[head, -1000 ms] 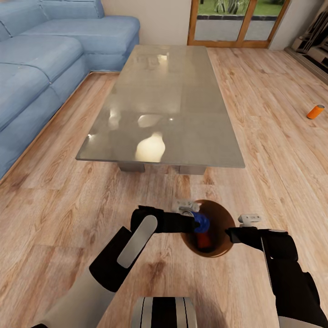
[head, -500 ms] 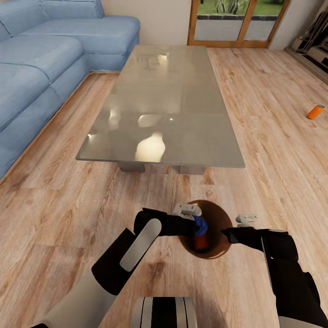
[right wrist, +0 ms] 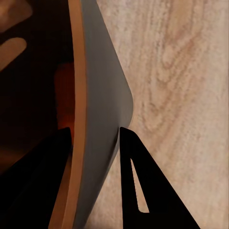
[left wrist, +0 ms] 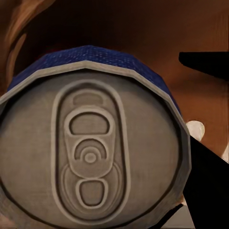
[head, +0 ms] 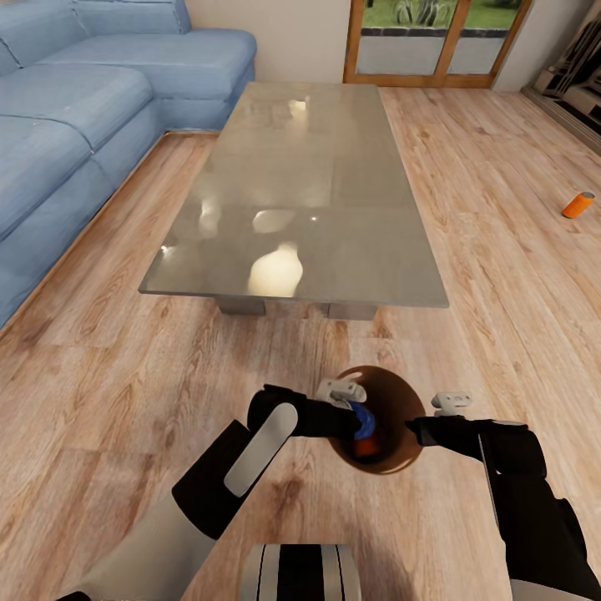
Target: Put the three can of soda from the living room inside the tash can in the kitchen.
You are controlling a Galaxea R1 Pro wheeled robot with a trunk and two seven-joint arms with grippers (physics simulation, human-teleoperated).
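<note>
A dark blue soda can [head: 361, 420], its silver top and pull tab [left wrist: 90, 157] facing the left wrist camera, sits clamped in the left gripper [head: 357, 413] over the open mouth of the grey trash can [head: 402, 399], just inside the rim nearest that arm. Below it, against the bin's glossy copper-brown inside, an orange can [head: 365, 448] lies at the bottom. Across the opening, the right gripper [head: 415, 431] pinches the bin's wall, one finger [right wrist: 38, 176] inside and one finger [right wrist: 148, 191] outside on the grey shell [right wrist: 100, 119], holding the rim. The bin stands on bare wood floor [head: 108, 367] with open boards on every side of both arms. Just beyond the grippers, the near edge of the low grey table [head: 300, 192] crosses the way forward. The blue sofa [head: 75, 108] lines the room well off to the left arm's side, and another orange can [head: 578, 204] stands upright far off past the right arm, near the wall.
</note>
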